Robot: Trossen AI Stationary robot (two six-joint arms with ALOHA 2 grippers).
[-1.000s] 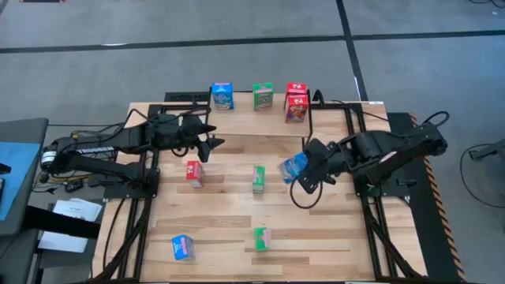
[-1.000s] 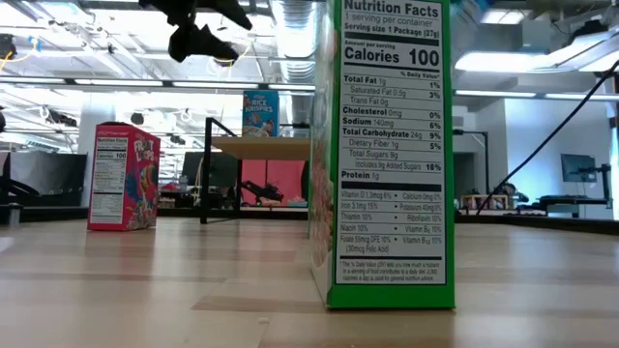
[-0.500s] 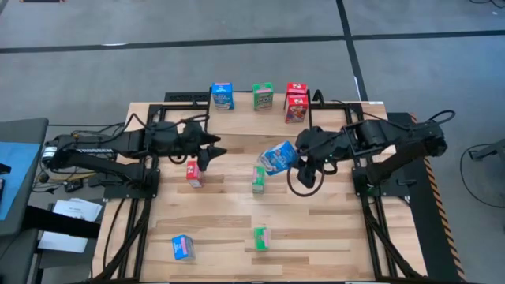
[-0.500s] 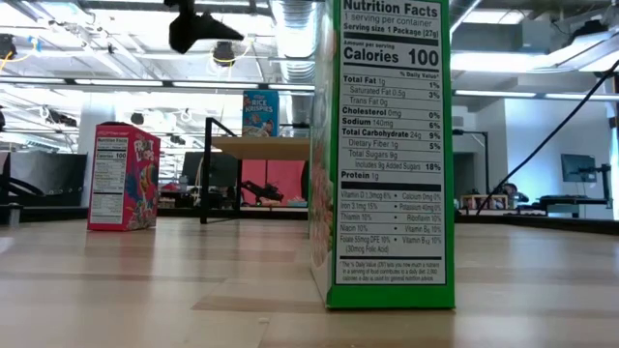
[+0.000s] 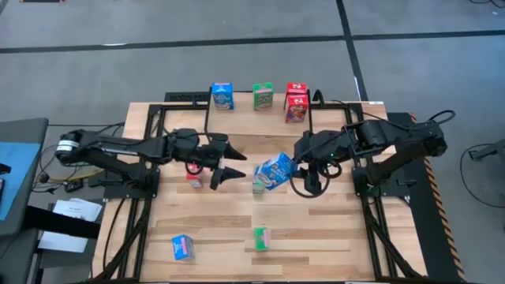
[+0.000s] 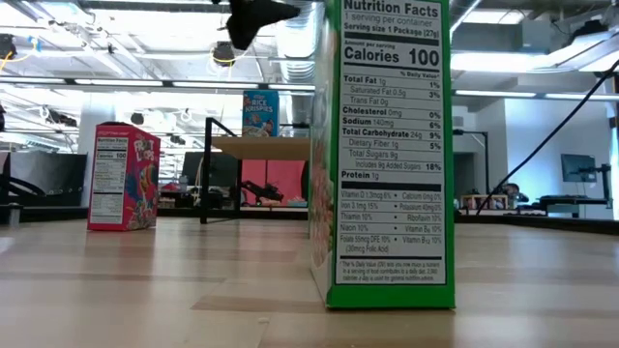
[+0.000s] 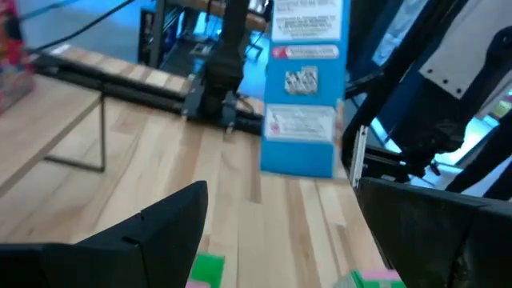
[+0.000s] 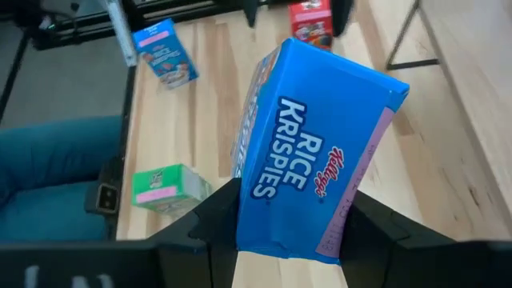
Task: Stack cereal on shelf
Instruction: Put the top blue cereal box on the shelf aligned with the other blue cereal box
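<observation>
surface [image 5: 331, 237]: bare wood along the right side and front right corner
shelf [image 5: 245, 109]: far edge, four boxes on it
right pincer [image 5: 286, 167]: mid-surface, clamped on blue cereal box [image 5: 275, 170], tilted, airborne
left pincer [image 5: 230, 163]: fingers spread, empty, facing that box

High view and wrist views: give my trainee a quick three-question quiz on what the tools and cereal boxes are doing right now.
1. True or false: the right tool is gripping a blue cereal box.
2. How many boxes stand on the shelf? A) two B) four C) six
3. Fill in: the left tool is ____ and holds nothing.

Key:
1. True; the blue box sits tilted between its fingers, above the table's middle.
2. B; one blue, one green and two red, one in front of the other.
3. Open; it points toward the held box.
</observation>
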